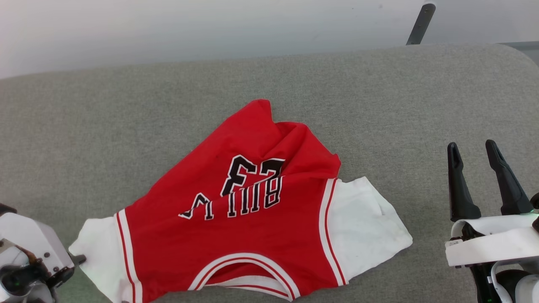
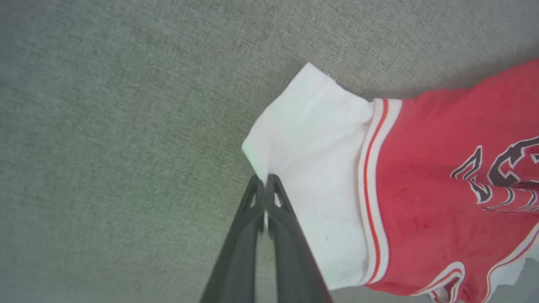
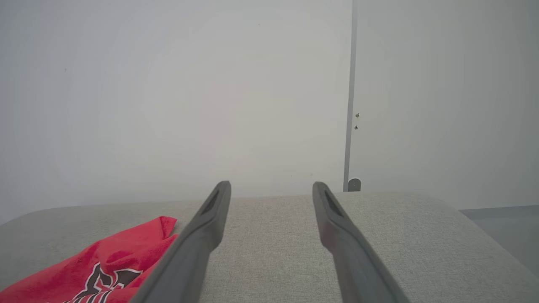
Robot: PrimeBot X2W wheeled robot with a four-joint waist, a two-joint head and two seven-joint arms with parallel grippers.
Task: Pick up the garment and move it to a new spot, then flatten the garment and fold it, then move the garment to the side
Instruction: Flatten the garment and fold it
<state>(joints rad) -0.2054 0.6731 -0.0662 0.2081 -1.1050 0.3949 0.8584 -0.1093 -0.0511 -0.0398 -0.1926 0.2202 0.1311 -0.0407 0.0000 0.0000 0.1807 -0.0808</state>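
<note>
The garment (image 1: pixel 252 227) lies spread and rumpled on the grey padded surface, collar toward me, its black letters and numbers upside down, a white sleeve at each side. My left gripper (image 1: pixel 80 259) sits at the lower left, at the outer edge of the left white sleeve. In the left wrist view its fingers (image 2: pixel 252 210) are pressed together at the corner of the sleeve (image 2: pixel 311 168), with a sliver of white cloth between them. My right gripper (image 1: pixel 471 146) hovers open to the right of the garment (image 3: pixel 97 265), nothing between its fingers (image 3: pixel 202 235).
The grey padded surface (image 1: pixel 379 97) stretches behind and to both sides of the garment, with a rounded far right corner (image 1: pixel 513 54). A pale wall stands behind it, and a dark slanted post (image 1: pixel 421 23) rises at the back right.
</note>
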